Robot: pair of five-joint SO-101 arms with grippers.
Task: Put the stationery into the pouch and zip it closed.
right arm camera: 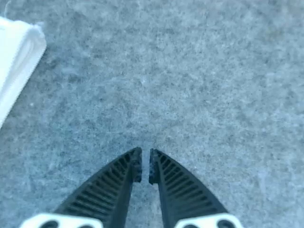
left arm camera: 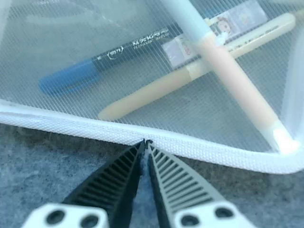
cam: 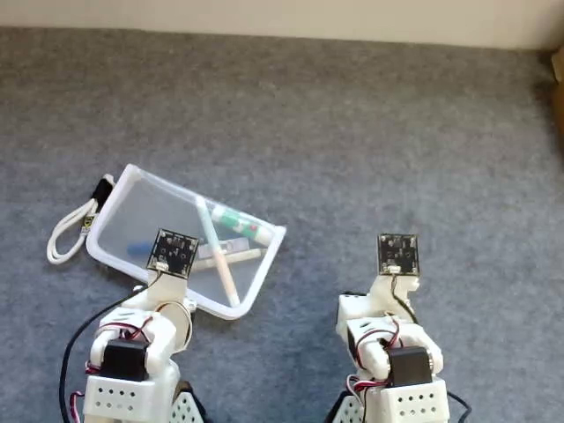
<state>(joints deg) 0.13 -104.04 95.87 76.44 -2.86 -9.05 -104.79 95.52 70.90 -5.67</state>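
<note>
A clear mesh pouch with a white border [cam: 271,242] lies flat on the grey carpet. Through the mesh I see a black pen with a blue cap [left arm camera: 123,50] and a cream pen [left arm camera: 190,71]. A pink and mint pen [left arm camera: 232,78] crosses over them; I cannot tell whether it is under the mesh. A green and white marker [cam: 240,222] lies near the pouch's far edge. My left gripper [left arm camera: 146,143] is shut, its tips touching the pouch's near border [left arm camera: 71,126]. My right gripper [right arm camera: 145,164] is shut above bare carpet, to the right of the pouch's corner [right arm camera: 16,57].
A white cable with a black plug lies beside the pouch's left edge. The left arm [cam: 141,344] and right arm [cam: 392,348] stand at the near edge. Open grey carpet [cam: 379,132] stretches beyond and to the right.
</note>
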